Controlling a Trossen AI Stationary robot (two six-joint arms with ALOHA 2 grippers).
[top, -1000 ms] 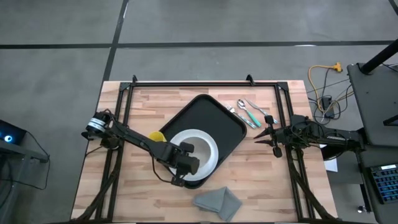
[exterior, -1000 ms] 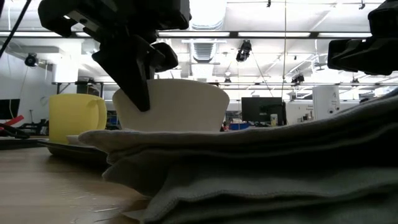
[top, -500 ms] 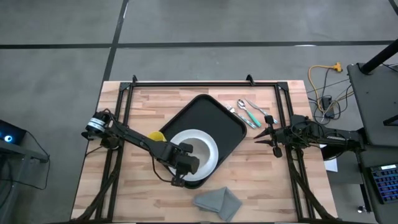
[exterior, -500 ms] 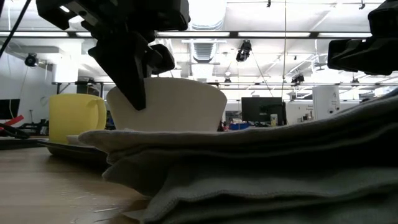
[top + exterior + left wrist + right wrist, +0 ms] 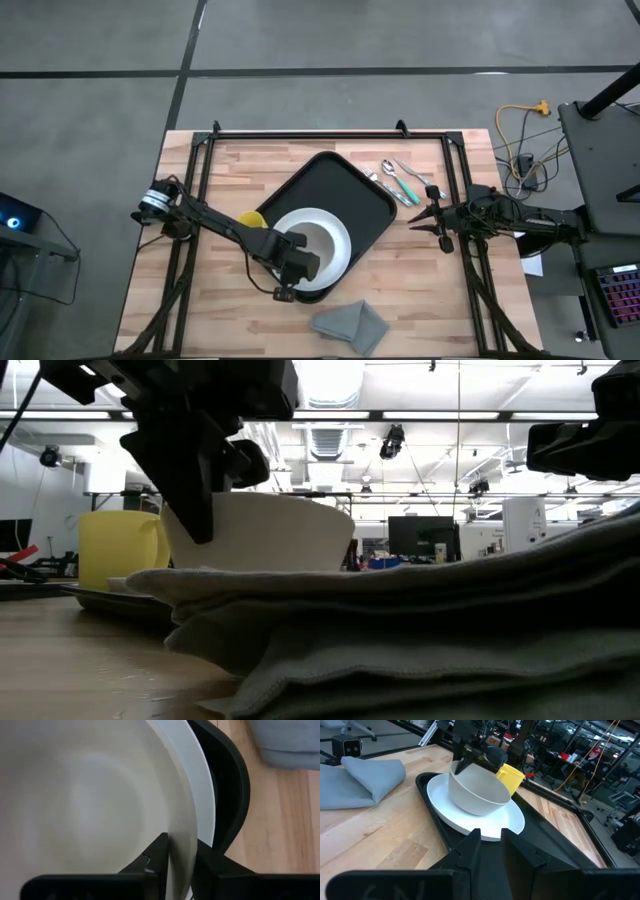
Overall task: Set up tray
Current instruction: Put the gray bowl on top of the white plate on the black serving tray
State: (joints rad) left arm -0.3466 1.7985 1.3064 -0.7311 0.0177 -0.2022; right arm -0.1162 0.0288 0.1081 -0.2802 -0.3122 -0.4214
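Observation:
The black tray (image 5: 345, 190) lies slantwise mid-table. On its near end sits a round white plate (image 5: 342, 258) with a white bowl (image 5: 477, 792) on it. The bowl tilts in the right wrist view. My left gripper (image 5: 182, 852) is shut on the bowl's rim at the plate's left near side (image 5: 297, 255). A yellow cup (image 5: 253, 219) stands on the tray's left edge. My right gripper (image 5: 490, 840) waits open at the table's right edge (image 5: 432, 222), holding nothing. My left gripper has the bowl's rim (image 5: 184, 845) between its fingers, one finger (image 5: 157, 855) inside the bowl and the other (image 5: 212, 865) outside. The fingers come steeply from above, slanting from the table's left. The bowl tilts, its underside on the plate (image 5: 470, 812).
A folded grey napkin (image 5: 350, 325) lies by the near edge and fills the front of the low view (image 5: 430, 630). Cutlery (image 5: 400, 180) lies on the wood right of the tray. A black frame rail (image 5: 310, 133) runs round the table.
My left gripper has rolled a little at the wrist while still on the rim. In the low view the bowl has shifted slightly toward the table's left and tipped, its rim standing lower than before.

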